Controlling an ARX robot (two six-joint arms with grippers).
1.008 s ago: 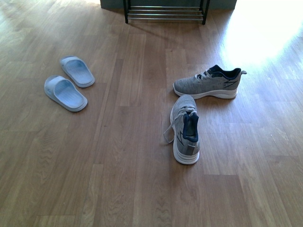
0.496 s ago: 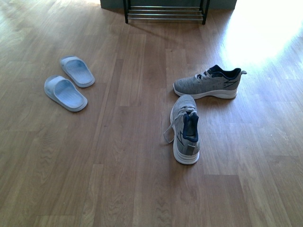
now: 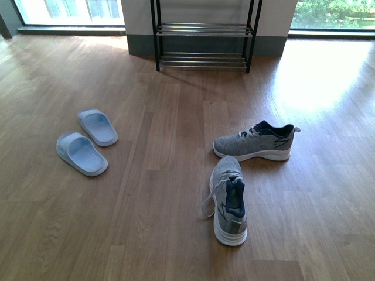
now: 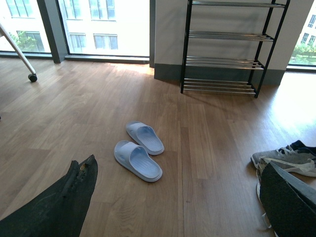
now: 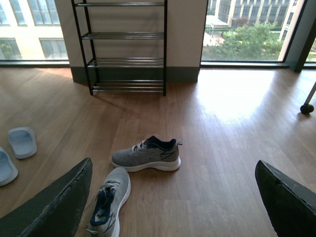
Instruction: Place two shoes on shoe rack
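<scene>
Two grey knit shoes lie on the wooden floor. One shoe point(image 3: 255, 142) lies sideways with its toe to the left; the nearer shoe point(image 3: 228, 200) points away from me, just in front of it. The black shoe rack point(image 3: 203, 36) with silver bars stands against the far wall. My left gripper point(image 4: 180, 197) is open above bare floor, the shoes point(image 4: 284, 157) beside one finger. My right gripper point(image 5: 175, 200) hangs open over the floor, with the sideways shoe point(image 5: 146, 154) beyond it and the nearer shoe point(image 5: 109, 197) by one finger. Neither gripper shows in the front view.
A pair of light blue slippers point(image 3: 87, 142) lies on the floor at the left. A chair castor point(image 4: 32, 77) shows near the windows on the left, another castor point(image 5: 306, 108) on the right. Windows run along the far wall.
The front view has tilted up: the shoes and slippers sit lower in the picture and more of the rack and wall shows. Nothing on the floor has moved.
</scene>
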